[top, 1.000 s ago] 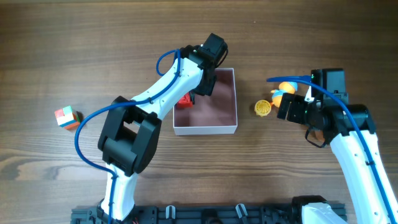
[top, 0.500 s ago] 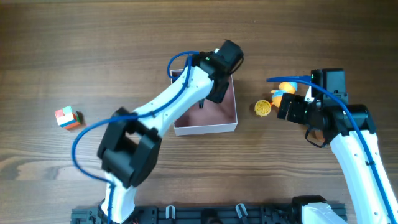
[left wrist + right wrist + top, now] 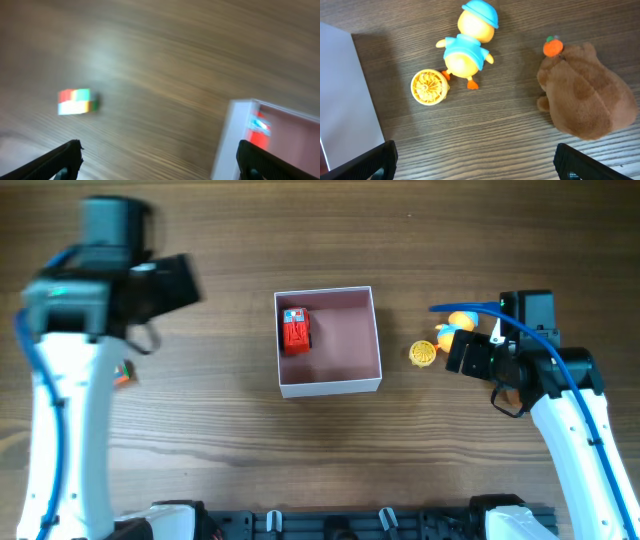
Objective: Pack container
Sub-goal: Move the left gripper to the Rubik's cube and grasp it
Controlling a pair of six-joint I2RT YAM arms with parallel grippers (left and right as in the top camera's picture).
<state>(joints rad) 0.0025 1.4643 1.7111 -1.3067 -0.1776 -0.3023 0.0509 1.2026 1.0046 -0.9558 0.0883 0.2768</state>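
Tabletop (image 3: 240, 250) container (image 3: 330, 387) lies right of left end effector (image 3: 159, 159).

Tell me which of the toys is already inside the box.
The red car, lying by the left wall of the container in the overhead view. The cube, yellow disc, duck and brown plush all sit outside it.

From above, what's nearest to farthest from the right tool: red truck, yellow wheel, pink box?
1. Yellow wheel, just left of the right tool.
2. Pink box, table's middle.
3. Red truck, in the box's far left side.
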